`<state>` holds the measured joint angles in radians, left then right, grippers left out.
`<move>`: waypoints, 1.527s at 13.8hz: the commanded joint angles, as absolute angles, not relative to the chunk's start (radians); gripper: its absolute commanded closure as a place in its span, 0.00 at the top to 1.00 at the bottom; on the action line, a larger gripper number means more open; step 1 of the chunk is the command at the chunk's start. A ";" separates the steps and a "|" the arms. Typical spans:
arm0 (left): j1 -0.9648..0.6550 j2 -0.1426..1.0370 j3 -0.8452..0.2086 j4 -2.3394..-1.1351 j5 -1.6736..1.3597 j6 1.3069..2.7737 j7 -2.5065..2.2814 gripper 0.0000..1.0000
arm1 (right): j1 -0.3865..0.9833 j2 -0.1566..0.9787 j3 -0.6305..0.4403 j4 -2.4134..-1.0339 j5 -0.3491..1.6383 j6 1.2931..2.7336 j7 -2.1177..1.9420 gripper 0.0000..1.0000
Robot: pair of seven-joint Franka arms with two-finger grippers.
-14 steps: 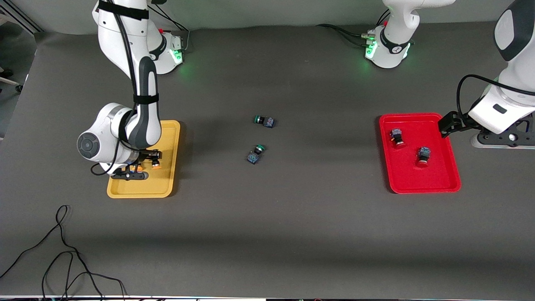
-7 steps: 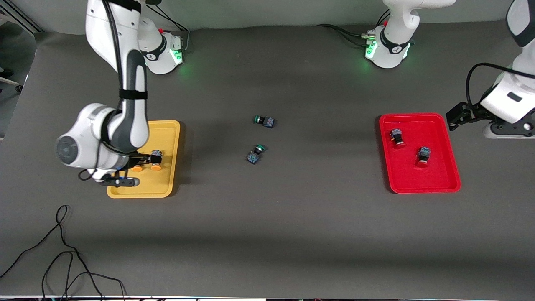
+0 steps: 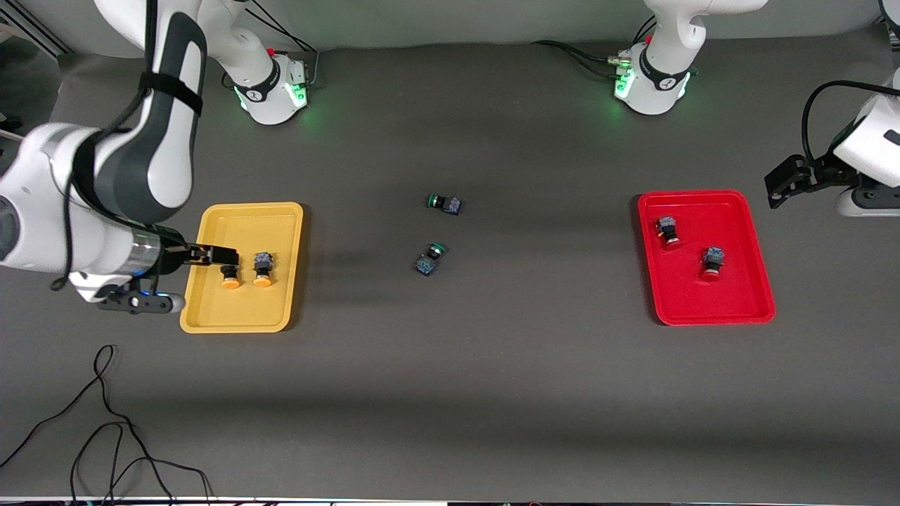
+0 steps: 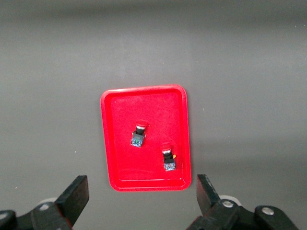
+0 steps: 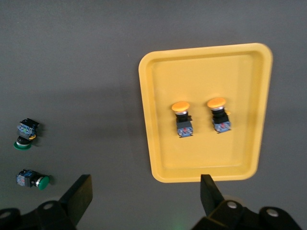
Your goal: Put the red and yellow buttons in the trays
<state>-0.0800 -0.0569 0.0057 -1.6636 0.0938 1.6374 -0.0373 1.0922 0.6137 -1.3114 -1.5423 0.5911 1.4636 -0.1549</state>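
A: Yellow tray (image 3: 242, 320) sits at the right arm's end, holding two orange-yellow buttons (image 3: 263, 271) side by side, apart, caps toward the front camera.

B: Red ones?

A: Both red buttons (image 3: 668, 232) lie in the red tray (image 3: 710, 315) at the left arm's end, well apart. Probably on their sides; hard to tell at this scale.

You see two orange-yellow-capped buttons (image 3: 244, 270) in the yellow tray (image 3: 242, 316), two red-capped buttons (image 3: 689, 247) in the red tray (image 3: 710, 313), and two green-capped switches (image 3: 436, 232) on the dark grey table (image 3: 492, 393).
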 commanded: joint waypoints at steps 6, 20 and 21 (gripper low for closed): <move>-0.069 -0.041 0.025 -1.654 0.078 1.626 -0.048 1.00 | 1.106 0.569 -1.347 -1.424 0.505 1.401 -0.126 1.00; -0.028 -0.023 0.026 -1.655 -0.017 1.623 -0.031 1.00 | -0.052 0.054 -0.020 -1.623 0.037 1.554 -0.057 1.00; -0.029 -0.023 0.025 -1.657 -0.014 1.623 -0.031 1.00 | -0.066 0.045 -0.009 -1.621 0.032 1.552 -0.057 1.00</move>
<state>-0.0239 -0.0247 0.0256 -1.6641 -0.0110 1.6281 -0.0371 -0.0214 0.0884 -0.0599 -1.5810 0.0619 1.5296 -0.0829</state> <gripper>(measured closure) 0.000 0.000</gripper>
